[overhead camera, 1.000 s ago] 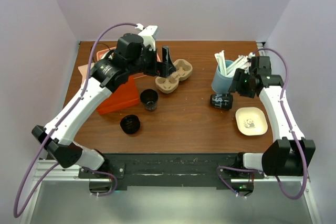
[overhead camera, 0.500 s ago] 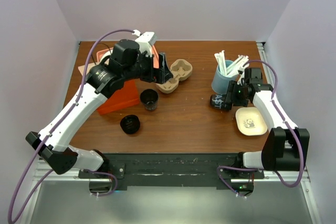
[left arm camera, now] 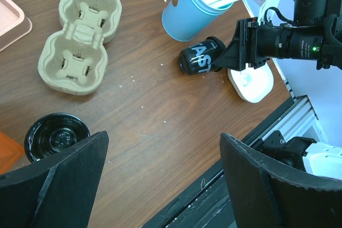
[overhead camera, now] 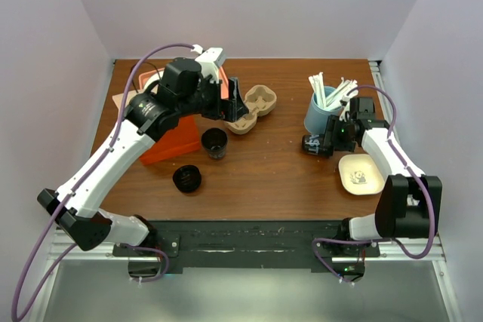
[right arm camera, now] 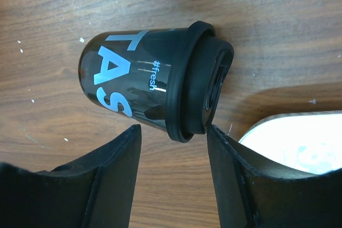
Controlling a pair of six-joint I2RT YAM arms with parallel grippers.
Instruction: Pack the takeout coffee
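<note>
Brown wood of the desk (overhead camera: 264,175) carries the takeout coffee (right arm camera: 144,86) on its side near the right edge, beside a blue cup (overhead camera: 318,115). The right gripper (right arm camera: 172,134) is open and empty at the lid (right arm camera: 200,81); it should slide further along the body before squeezing gently.

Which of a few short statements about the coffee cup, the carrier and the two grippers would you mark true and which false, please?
1. The takeout coffee stands upright. False: it lies on its side beside the blue cup.
2. The cardboard carrier holds no cup. True.
3. The left gripper grips the lidless cup. False: it is open and empty, and that cup stands on the table.
4. The right gripper is open, with the coffee's lid end at its fingertips. True.
</note>
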